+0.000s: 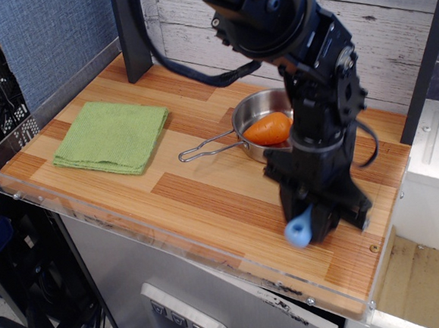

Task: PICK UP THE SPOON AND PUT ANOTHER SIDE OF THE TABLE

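Note:
The spoon (300,227) shows only its light-blue handle, sticking out toward the front from between my fingers; its grey bowl is hidden. My gripper (312,216) is shut on the spoon near the front right of the wooden table (207,195). Whether the handle tip rests on the wood or sits just above it, I cannot tell.
A steel pan (257,114) with a wire handle holds an orange toy carrot (268,128) just behind my gripper. A folded green cloth (113,136) lies at the left. A dark post (131,34) stands at the back left. A clear acrylic rim (94,219) edges the table.

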